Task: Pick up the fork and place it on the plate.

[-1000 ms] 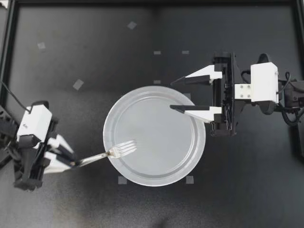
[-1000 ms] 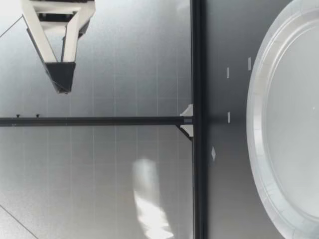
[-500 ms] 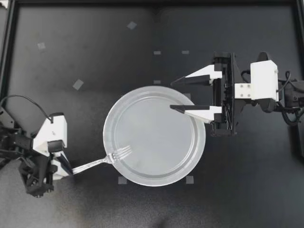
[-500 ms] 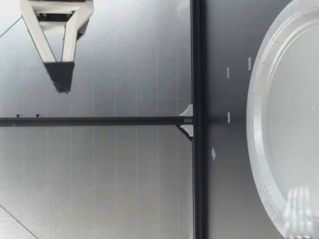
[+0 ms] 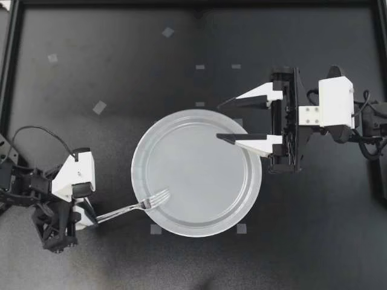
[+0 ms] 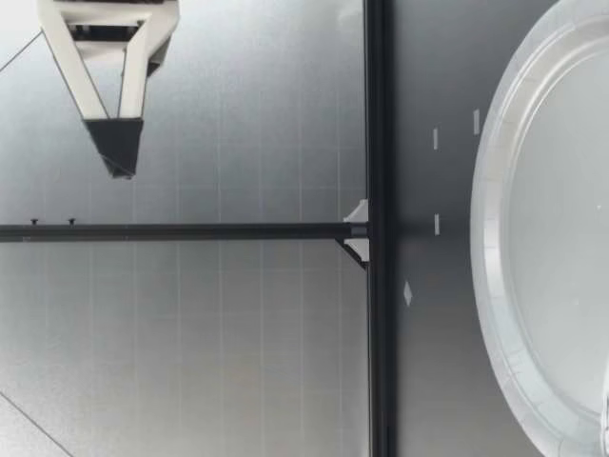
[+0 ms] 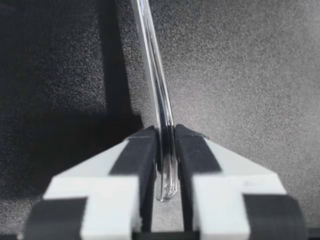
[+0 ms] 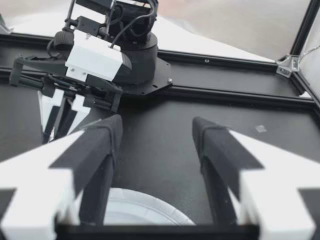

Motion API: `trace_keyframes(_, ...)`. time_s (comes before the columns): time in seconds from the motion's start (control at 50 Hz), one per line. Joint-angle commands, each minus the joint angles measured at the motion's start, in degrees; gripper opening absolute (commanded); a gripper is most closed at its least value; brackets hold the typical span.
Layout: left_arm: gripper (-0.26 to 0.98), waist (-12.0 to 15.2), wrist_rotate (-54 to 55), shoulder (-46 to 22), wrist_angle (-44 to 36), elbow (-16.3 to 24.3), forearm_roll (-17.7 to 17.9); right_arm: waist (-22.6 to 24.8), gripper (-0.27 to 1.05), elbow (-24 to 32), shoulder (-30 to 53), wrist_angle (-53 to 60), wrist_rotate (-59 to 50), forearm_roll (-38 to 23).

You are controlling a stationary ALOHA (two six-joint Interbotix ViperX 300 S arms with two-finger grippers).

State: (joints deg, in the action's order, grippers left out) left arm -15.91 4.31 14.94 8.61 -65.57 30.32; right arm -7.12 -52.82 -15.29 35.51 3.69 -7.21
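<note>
Lower left in the top view, the left gripper (image 5: 92, 215) is pinched tight on the glossy fork (image 5: 132, 206) handle, with the tines reaching over the round, pale plate's (image 5: 199, 181) lower-left rim. The right gripper (image 5: 220, 121) hangs spread wide, holding nothing, above the plate's upper-right edge. The matte black table (image 5: 121, 72) spreads broad toward the upper left.

Matte black table (image 5: 121, 72), round translucent white plate (image 5: 199, 163) lying flat near its middle, small pale tape squares (image 5: 99, 107) stuck around the plate
</note>
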Motion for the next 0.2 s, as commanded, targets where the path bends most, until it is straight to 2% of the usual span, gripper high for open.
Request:
trace_keyframes(0.0, 0.10, -0.09, 0.09, 0.09, -0.44, 0.62, 0.09, 0.26, 0.59, 0.97, -0.79, 0.18, -0.18, 0.00)
trace_keyframes(0.18, 0.11, -0.18, 0.09, -2.02, -0.97, 0.97, 0.09, 0.53, 0.59, 1.05, -0.79, 0.18, -0.26, 0.00)
